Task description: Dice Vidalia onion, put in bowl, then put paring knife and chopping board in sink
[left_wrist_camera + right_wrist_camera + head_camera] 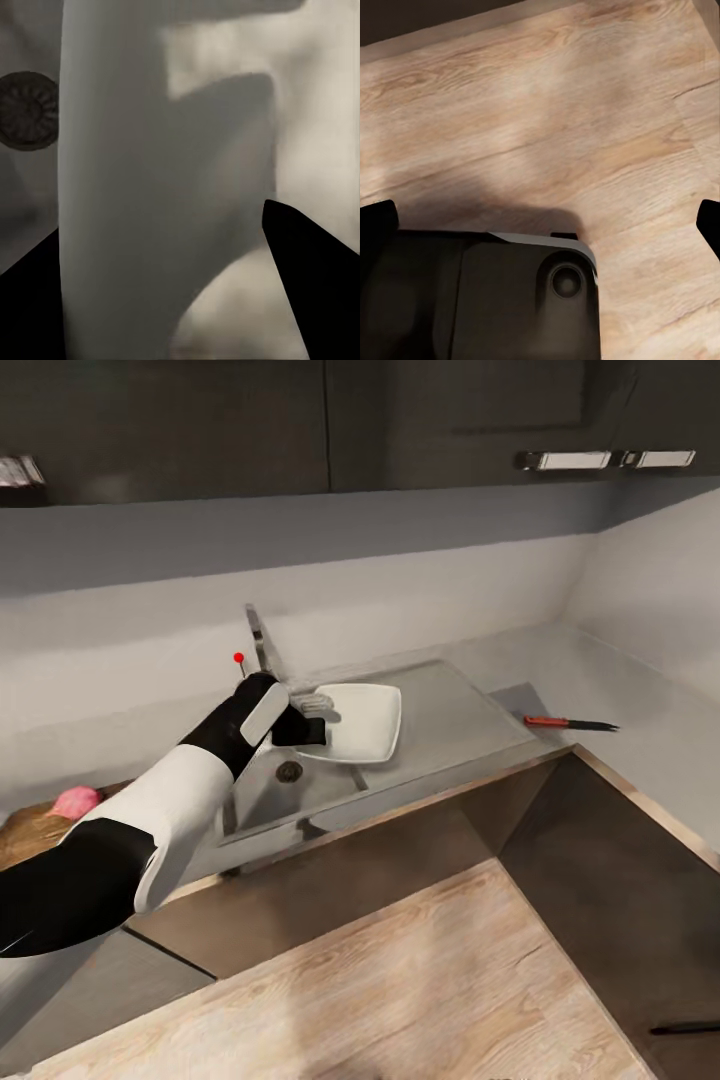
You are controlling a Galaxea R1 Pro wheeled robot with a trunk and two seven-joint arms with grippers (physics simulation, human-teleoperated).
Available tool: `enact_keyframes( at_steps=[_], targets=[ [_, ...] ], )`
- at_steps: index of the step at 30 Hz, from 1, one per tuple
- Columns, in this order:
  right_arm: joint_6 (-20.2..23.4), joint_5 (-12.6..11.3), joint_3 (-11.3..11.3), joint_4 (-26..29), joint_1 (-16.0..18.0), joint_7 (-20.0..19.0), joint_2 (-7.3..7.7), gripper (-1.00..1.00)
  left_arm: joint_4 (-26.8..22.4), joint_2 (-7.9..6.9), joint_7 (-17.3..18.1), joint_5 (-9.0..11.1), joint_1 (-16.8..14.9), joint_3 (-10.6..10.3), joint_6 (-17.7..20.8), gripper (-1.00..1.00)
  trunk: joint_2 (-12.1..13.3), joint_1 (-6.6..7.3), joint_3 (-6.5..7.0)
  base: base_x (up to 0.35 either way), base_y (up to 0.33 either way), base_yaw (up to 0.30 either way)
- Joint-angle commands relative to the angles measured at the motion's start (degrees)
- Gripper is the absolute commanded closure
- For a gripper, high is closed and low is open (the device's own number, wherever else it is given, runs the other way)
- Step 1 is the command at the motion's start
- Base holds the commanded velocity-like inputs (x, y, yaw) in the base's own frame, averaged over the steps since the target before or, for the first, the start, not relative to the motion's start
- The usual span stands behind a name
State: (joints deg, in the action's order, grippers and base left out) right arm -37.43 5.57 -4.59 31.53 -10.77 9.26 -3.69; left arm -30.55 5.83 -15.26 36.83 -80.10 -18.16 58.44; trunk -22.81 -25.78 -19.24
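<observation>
The white bowl (355, 722) sits at the sink (452, 712), partly over the basin and partly over the drainboard. My left gripper (305, 722) is shut on the bowl's near-left rim. In the left wrist view that rim (150, 195) runs between the black fingertips (311, 285), with the drain (27, 110) beyond. A pink onion (75, 801) lies on the brown chopping board (22, 838) at the far left. The paring knife (572, 723), red-handled with a dark blade, lies on the countertop (600, 670) to the right. My right gripper (540, 225) hangs open over the floor.
The chrome tap (258, 638) with its red knob (238, 657) rises just behind my left wrist. Dark wall cabinets (300, 420) hang overhead. The counter turns a corner at the right. The wood floor (555, 105) and the robot's dark base (480, 300) lie below the right gripper.
</observation>
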Motion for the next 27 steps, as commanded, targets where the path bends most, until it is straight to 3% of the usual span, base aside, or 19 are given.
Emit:
enact_keyframes(
  at_steps=[1, 19, 27],
  targets=[
    [0.08, 0.58, -0.08, 0.11, -0.04, 0.58, 0.0, -1.0, -0.06, -0.03, -0.65, 0.68, -0.06, -0.29, 0.05, 1.0, -0.11, -0.01, -0.09, -0.23, 0.229, 0.259],
    [0.1, 0.58, -0.09, 0.09, -0.04, 0.58, 0.0, -1.0, -0.8, -0.28, -0.65, 0.7, -0.06, 0.05, 0.11, 1.0, -0.11, -0.01, -0.09, -0.115, 0.278, 0.259],
    [0.14, 0.58, -0.08, 0.07, -0.04, 0.56, 0.0, -1.0, -6.05, -0.37, -0.65, 2.11, -0.06, 0.17, 0.18, 1.0, -0.11, -0.01, -0.09, -0.02, 0.299, 0.258]
  ],
)
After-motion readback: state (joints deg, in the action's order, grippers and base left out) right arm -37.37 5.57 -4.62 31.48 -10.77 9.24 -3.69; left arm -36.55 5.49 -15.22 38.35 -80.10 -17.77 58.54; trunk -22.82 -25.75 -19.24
